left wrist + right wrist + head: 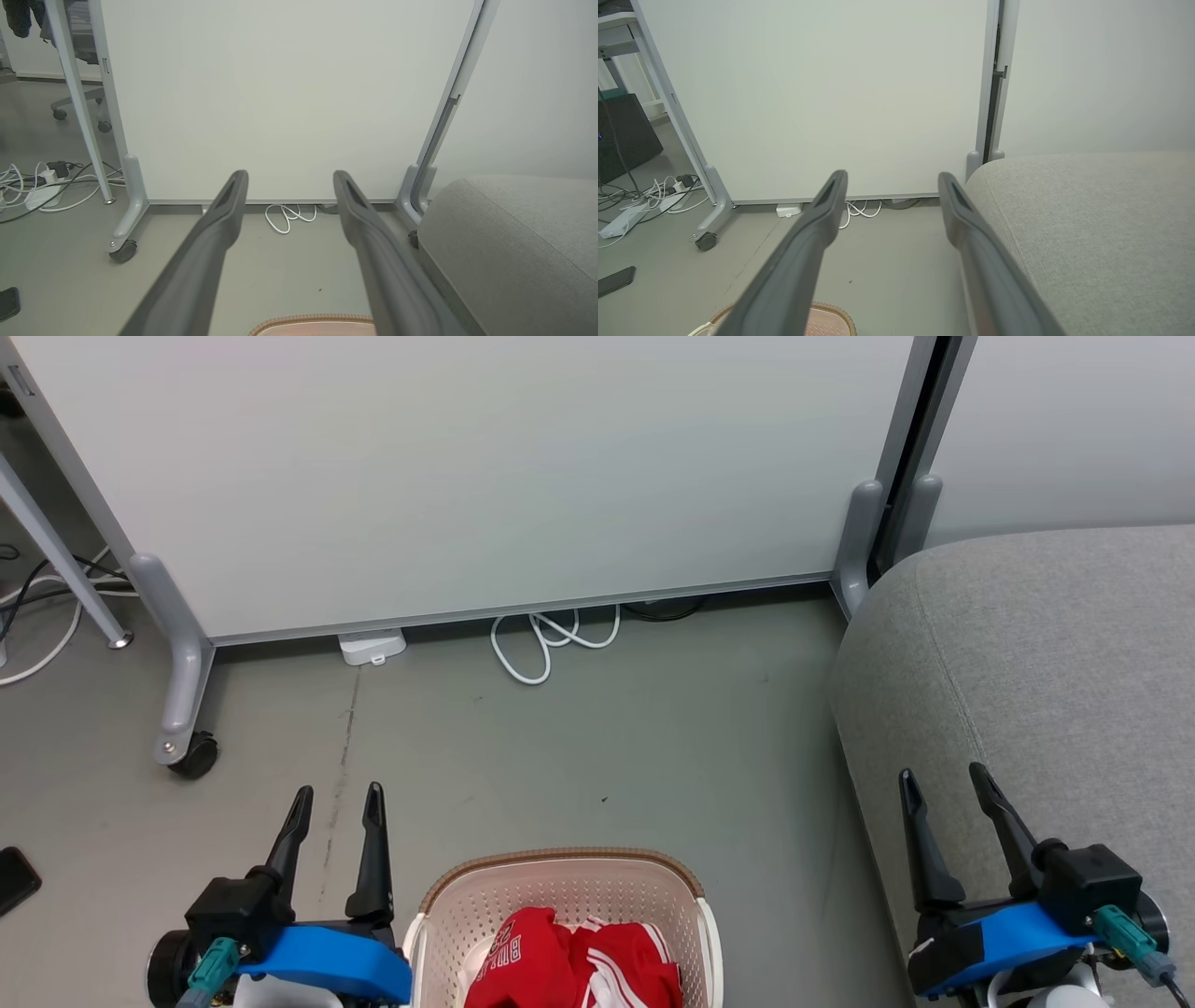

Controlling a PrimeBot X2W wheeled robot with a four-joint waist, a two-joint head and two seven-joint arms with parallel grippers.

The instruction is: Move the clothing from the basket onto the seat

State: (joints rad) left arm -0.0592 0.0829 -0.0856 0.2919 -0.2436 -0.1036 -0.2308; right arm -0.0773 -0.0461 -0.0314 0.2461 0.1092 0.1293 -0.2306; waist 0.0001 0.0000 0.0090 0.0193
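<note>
Red clothing lies in the basket, between left end effector and right end effector, both released.

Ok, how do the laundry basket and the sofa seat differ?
The laundry basket is cream perforated plastic with a brown rim; the sofa seat is grey fabric. The basket holds red clothing; the seat's visible part is bare. The seat is much bigger. Both stand on the floor.
</note>
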